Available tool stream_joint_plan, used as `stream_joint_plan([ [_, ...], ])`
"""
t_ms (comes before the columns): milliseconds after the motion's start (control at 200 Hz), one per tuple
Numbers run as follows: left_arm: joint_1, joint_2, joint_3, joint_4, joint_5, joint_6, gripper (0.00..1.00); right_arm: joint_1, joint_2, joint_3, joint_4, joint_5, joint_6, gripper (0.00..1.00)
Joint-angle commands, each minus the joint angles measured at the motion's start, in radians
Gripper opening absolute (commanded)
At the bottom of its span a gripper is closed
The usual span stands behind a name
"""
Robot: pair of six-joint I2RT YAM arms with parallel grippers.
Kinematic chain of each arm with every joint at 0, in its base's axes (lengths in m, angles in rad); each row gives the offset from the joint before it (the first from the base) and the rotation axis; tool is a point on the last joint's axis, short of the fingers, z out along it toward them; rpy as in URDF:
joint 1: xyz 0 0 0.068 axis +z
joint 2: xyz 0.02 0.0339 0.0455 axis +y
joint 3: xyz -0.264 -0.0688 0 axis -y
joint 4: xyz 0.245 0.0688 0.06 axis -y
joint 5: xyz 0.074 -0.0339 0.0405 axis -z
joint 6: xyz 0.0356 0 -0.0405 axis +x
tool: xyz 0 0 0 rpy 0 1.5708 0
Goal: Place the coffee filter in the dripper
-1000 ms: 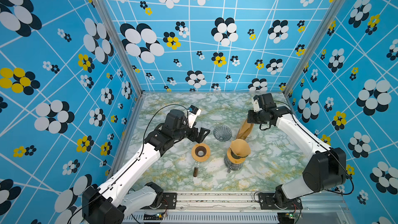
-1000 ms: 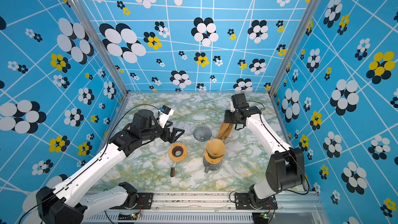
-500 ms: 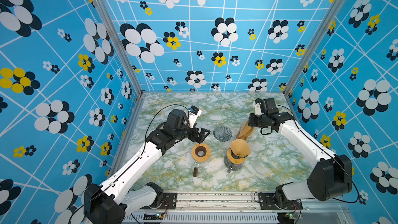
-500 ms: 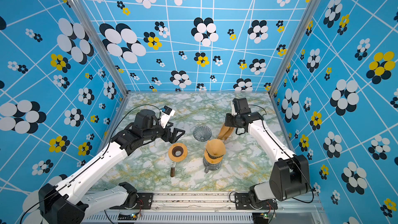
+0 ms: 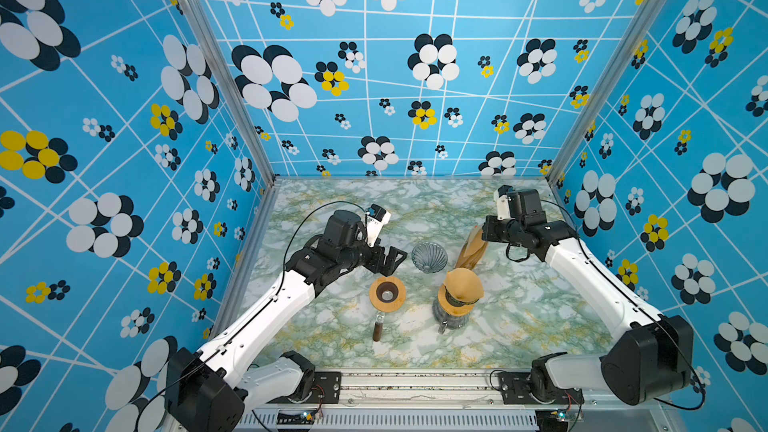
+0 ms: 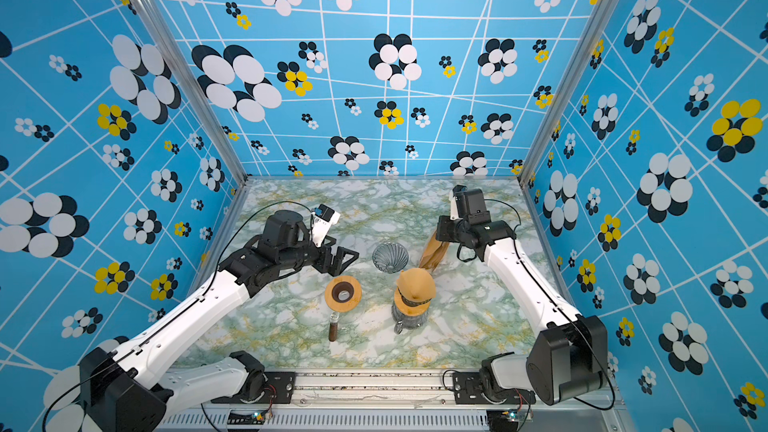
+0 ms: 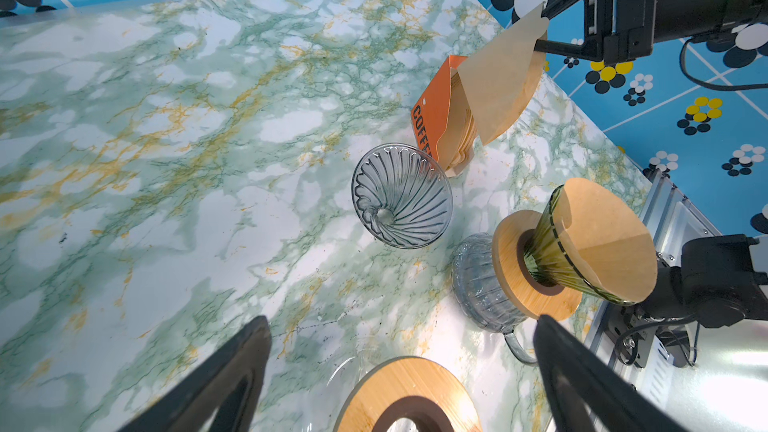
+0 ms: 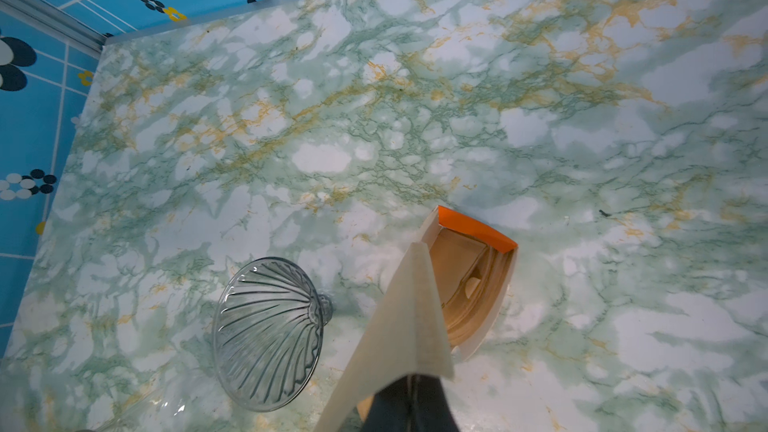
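My right gripper (image 5: 485, 234) is shut on the top edge of a brown paper coffee filter (image 5: 473, 248), which hangs over an open orange filter box (image 7: 434, 118). In the right wrist view the filter (image 8: 399, 326) drapes from the closed fingers above the box (image 8: 478, 284). The dripper (image 5: 429, 256), a clear ribbed glass cone, lies on its side on the marble table just left of the box, seen in both top views (image 6: 390, 257). My left gripper (image 5: 395, 261) hovers open left of the dripper, holding nothing, its fingers (image 7: 232, 367) spread wide.
A second dripper with a filter in it (image 5: 462, 289) sits on a glass carafe (image 5: 451, 317) in front of the box. A wooden ring (image 5: 387, 292) lies under my left gripper, with a dark tube (image 5: 377, 328) in front of it. Blue patterned walls enclose the table (image 5: 540, 326).
The right arm's wrist has shifted slightly rightward with the filter still pinched, drawing it further from the box. The left arm has moved slightly.
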State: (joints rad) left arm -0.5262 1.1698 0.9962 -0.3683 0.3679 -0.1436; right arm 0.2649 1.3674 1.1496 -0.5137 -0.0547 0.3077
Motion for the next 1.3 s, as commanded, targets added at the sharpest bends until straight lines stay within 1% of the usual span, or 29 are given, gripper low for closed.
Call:
stream_joint_plan([
  [0,-0.013,0.036,0.043,-0.026,0.023,-0.019,1.0,-0.004,0.031,-0.014,-0.029,0.04,0.021,0.0],
  [145,-0.026,0.073,0.065,-0.05,0.013,-0.009,1.0,-0.004,0.089,-0.018,-0.012,0.026,0.012,0.0],
  [250,-0.048,0.114,0.113,-0.102,-0.011,0.021,0.99,-0.006,0.129,-0.021,0.018,0.011,0.005,0.0],
  [345,-0.063,0.173,0.17,-0.158,-0.046,0.032,0.99,-0.007,0.166,-0.016,0.028,0.001,0.001,0.0],
  [440,-0.074,0.243,0.225,-0.204,-0.071,0.015,1.0,-0.008,0.203,-0.006,0.029,0.001,-0.007,0.01],
  [495,-0.081,0.289,0.267,-0.229,-0.089,-0.002,0.99,-0.01,0.215,-0.003,0.029,0.0,-0.012,0.02],
  [550,-0.084,0.338,0.306,-0.258,-0.106,-0.019,0.96,-0.01,0.216,-0.008,0.036,-0.002,-0.016,0.05],
  [635,-0.088,0.409,0.362,-0.29,-0.124,-0.04,0.93,-0.011,0.203,-0.012,0.035,0.002,-0.023,0.12],
  [705,-0.09,0.461,0.397,-0.298,-0.135,-0.052,0.89,-0.011,0.174,-0.023,0.031,0.009,-0.03,0.19],
  [900,-0.089,0.607,0.492,-0.332,-0.129,-0.066,0.8,-0.011,0.026,-0.062,-0.024,0.027,-0.034,0.27],
  [995,-0.089,0.669,0.538,-0.354,-0.132,-0.07,0.76,-0.01,-0.072,-0.098,-0.04,-0.013,-0.026,0.3],
  [1120,-0.089,0.747,0.606,-0.395,-0.109,-0.077,0.7,-0.011,-0.2,-0.142,-0.054,-0.091,-0.018,0.34],
  [1295,-0.085,0.823,0.674,-0.43,-0.085,-0.097,0.63,-0.01,-0.337,-0.194,-0.082,-0.172,0.007,0.41],
])
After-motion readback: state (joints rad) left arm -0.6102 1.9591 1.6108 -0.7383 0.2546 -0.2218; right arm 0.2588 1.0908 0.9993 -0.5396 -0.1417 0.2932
